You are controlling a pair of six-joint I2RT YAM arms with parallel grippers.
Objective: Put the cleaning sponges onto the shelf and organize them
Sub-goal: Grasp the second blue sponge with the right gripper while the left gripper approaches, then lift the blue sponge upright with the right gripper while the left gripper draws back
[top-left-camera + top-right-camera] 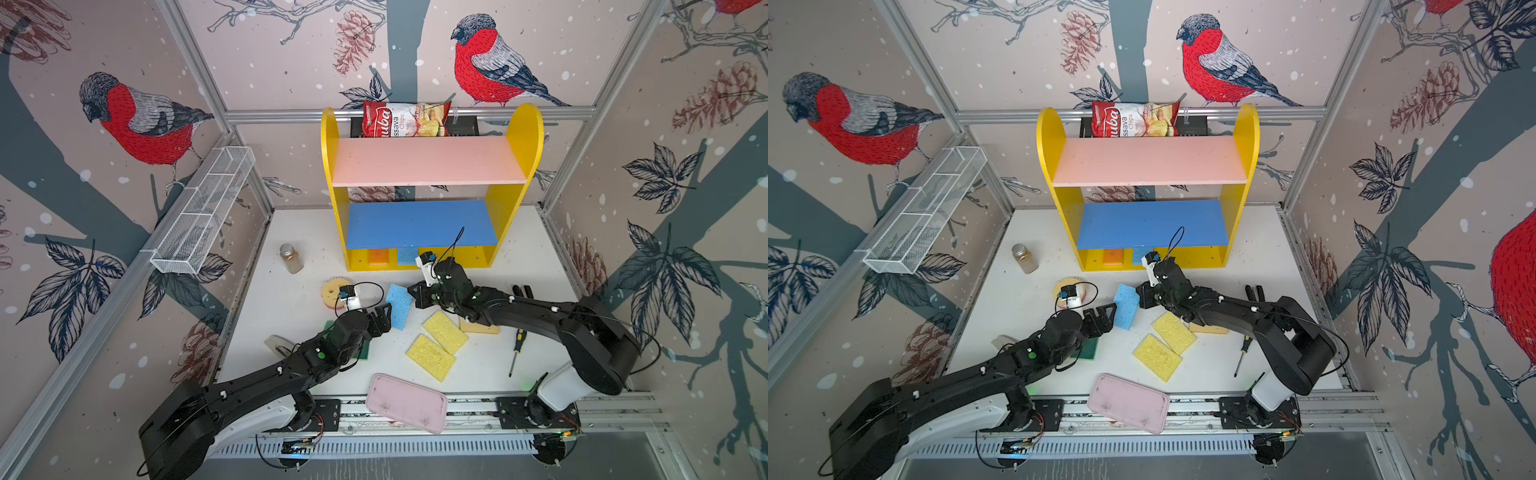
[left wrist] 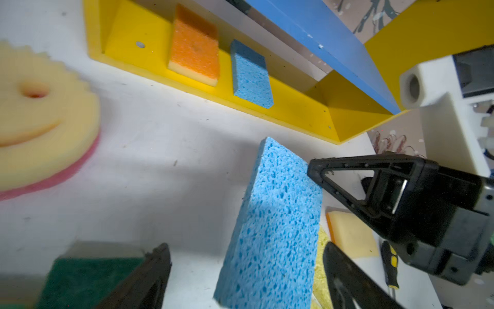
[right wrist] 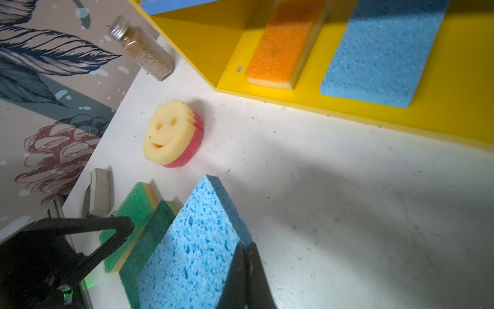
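Smiley sponge (image 1: 336, 292): flat on the table at far left, not touched by either arm.
Left gripper (image 1: 384, 319): fingers released and spread wide. In the left wrist view I see them straddling the blue sponge's near end with a gap on each side.
Blue sponge (image 1: 398, 305): held up in the air between the two grippers, in front of the shelf. It seems tipped up off flat, and its long axis runs from the table's front toward the shelf.
Right gripper (image 1: 417, 296): fingers clenched together, pinching the sponge's right long edge.
Deciding relation: I judge the left arm better placed, since the sponge lies between its open fingers.
Yellow sponges (image 1: 444, 331): flat, just right of the blue one.
Shelf (image 1: 521, 141): an orange sponge (image 2: 195, 50) and a second blue sponge (image 2: 251, 75) sit on its yellow base, with bare base to their right.
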